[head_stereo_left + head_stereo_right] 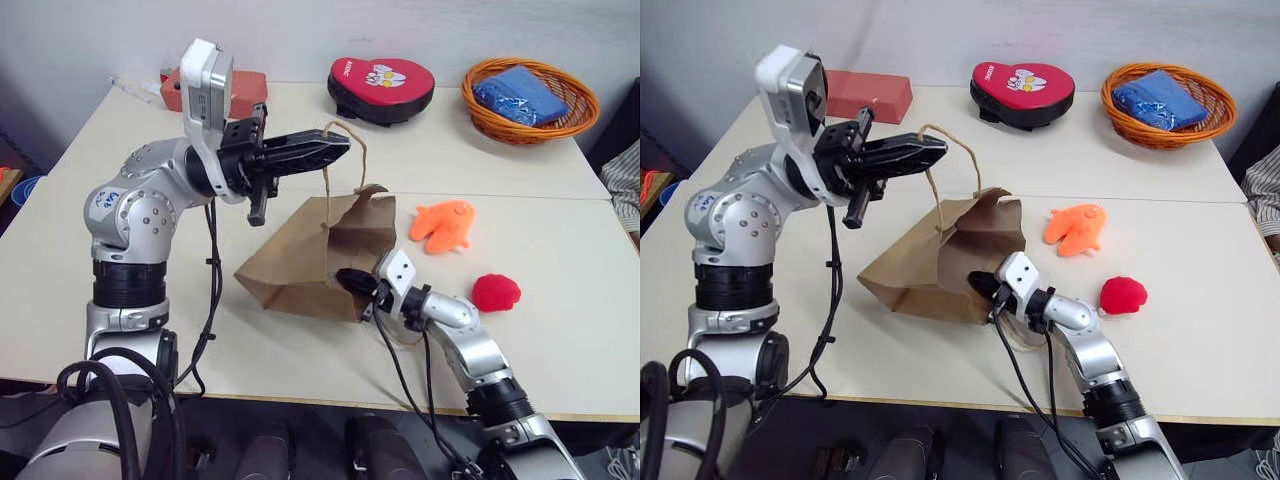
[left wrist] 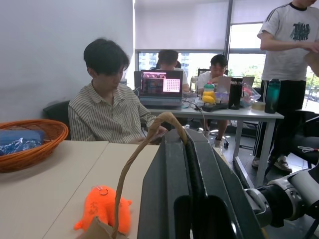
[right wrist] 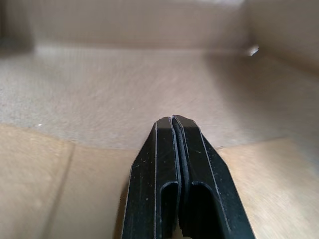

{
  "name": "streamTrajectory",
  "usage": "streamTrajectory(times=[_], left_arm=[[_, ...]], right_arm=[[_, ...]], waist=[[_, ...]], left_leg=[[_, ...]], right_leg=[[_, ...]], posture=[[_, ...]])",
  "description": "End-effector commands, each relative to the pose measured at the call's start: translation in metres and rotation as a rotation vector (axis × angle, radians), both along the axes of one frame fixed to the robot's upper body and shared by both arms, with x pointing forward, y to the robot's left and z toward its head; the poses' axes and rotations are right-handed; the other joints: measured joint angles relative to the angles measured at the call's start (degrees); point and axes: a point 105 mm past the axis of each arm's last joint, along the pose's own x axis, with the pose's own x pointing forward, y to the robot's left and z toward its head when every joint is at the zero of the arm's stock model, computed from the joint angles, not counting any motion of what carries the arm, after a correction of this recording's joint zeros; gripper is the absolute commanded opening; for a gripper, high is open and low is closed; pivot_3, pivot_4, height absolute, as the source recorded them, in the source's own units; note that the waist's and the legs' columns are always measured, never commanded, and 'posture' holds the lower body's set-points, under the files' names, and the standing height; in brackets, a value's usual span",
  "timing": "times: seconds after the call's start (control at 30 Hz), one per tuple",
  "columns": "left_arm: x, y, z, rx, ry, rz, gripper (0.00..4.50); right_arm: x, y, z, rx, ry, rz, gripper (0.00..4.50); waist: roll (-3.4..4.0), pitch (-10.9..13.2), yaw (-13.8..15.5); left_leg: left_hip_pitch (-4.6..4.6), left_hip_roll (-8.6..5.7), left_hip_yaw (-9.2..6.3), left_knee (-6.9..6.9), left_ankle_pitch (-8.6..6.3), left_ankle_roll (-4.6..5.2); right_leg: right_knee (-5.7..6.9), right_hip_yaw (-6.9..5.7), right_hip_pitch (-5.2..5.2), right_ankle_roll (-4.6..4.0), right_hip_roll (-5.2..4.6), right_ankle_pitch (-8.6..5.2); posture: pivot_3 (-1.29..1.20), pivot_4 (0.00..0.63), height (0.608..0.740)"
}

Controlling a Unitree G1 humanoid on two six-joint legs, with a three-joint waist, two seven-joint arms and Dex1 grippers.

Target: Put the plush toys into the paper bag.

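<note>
Left gripper [image 1: 335,147] above paper bag [image 1: 300,262], clamped on its handle [image 1: 352,150].

paper bag [image 1: 310,262] on table [image 1: 560,340] — plush toys [image 1: 443,224] right, apparently apart.

Brown paper bag [image 1: 305,255], orange plush animal [image 1: 445,224], fuzzy red round toy [image 1: 496,292], red heart-shaped pad [image 1: 381,83] with white cartoon print and black edge, orange wicker basket [image 1: 572,118] holding blue cloth [image 1: 520,94]
</note>
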Motion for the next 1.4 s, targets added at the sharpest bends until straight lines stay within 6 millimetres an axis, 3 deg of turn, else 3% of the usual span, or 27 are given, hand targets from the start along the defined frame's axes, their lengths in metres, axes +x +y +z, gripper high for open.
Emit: streamTrajectory(times=[0.03,0.2,0.33,0.43,0.63,0.77,0.9,1.03,1.27,1.4], left_arm=[[-0.006,-0.006,-0.001,0.018,-0.069,0.003,0.0],[-0.006,-0.007,-0.003,0.011,-0.079,0.004,0.0],[-0.008,-0.006,-0.003,0.008,-0.082,-0.003,0.0],[-0.011,-0.005,-0.004,0.011,-0.079,-0.015,0.0],[-0.011,-0.005,-0.01,0.042,-0.076,-0.035,0.0],[-0.011,-0.014,-0.023,0.095,-0.091,-0.049,0.0],[-0.012,-0.025,-0.038,0.134,-0.091,-0.074,0.0],[-0.01,-0.029,-0.041,0.146,-0.101,-0.074,0.0],[-0.012,-0.032,-0.039,0.137,-0.099,-0.072,0.0],[-0.013,-0.031,-0.039,0.129,-0.093,-0.054,0.0]], right_arm=[[-0.013,-0.009,0.035,0.048,-0.086,0.036,0.4],[-0.035,-0.035,0.059,0.098,-0.114,0.063,2.01],[-0.06,-0.086,0.067,0.164,-0.067,0.003,3.41],[-0.072,-0.126,0.06,0.132,-0.032,-0.119,4.42],[-0.099,-0.209,0.035,0.111,0.037,-0.44,4.47],[-0.104,-0.226,0.032,0.137,0.054,-0.529,4.47],[-0.083,-0.223,0.038,0.19,0.101,-0.516,4.47],[-0.038,-0.216,0.035,0.18,0.273,-0.566,4.47],[0.044,-0.196,0.049,0.19,0.423,-0.627,4.47],[0.069,-0.179,0.048,0.201,0.477,-0.622,4.47]], waist=[[0.0,0.0,0.04],[0.0,0.0,0.15],[-0.01,0.0,0.95],[-0.01,0.01,1.53],[-0.02,0.01,1.58],[-0.01,0.01,1.3],[0.0,0.0,1.09],[0.01,0.0,0.97],[0.04,0.0,1.34],[0.03,0.0,1.43]], left_leg=[[0.0,0.0,0.0,0.0,0.0,0.0],[-0.03,0.0,0.0,-0.02,0.0,0.0],[-0.04,-0.01,0.0,-0.04,-0.01,0.01],[-0.02,-0.01,0.01,-0.03,-0.02,0.04],[0.02,-0.01,0.06,-0.04,-0.03,0.05],[0.08,-0.01,0.13,-0.06,-0.03,0.06],[0.18,-0.01,0.22,-0.05,-0.02,0.06],[0.17,0.0,0.2,-0.02,0.0,0.07],[0.01,0.01,0.18,-0.03,0.01,0.06],[-0.12,0.02,0.13,-0.04,0.01,0.05]], right_leg=[[-0.01,0.0,0.0,0.0,0.0,0.0],[-0.07,0.0,0.0,0.0,0.0,0.0],[-0.1,-0.01,0.05,0.0,-0.02,0.0],[-0.18,0.0,0.11,0.0,-0.02,0.0],[-0.26,0.04,0.13,0.0,0.0,0.0],[-0.28,0.11,0.14,0.0,0.02,0.0],[-0.16,0.19,0.15,0.0,0.03,0.0],[-0.12,0.18,0.13,0.0,0.02,0.0],[-0.16,0.14,-0.03,0.0,0.02,0.0],[-0.05,0.08,-0.07,0.0,0.01,0.0]], posture=[[0.0,0.15,0.74],[0.0,0.15,0.74],[0.0,0.15,0.74],[0.0,0.15,0.74],[0.0,0.15,0.74],[0.0,0.15,0.74],[0.0,0.15,0.74],[0.0,0.15,0.74],[0.0,0.15,0.74],[0.0,0.15,0.74]])
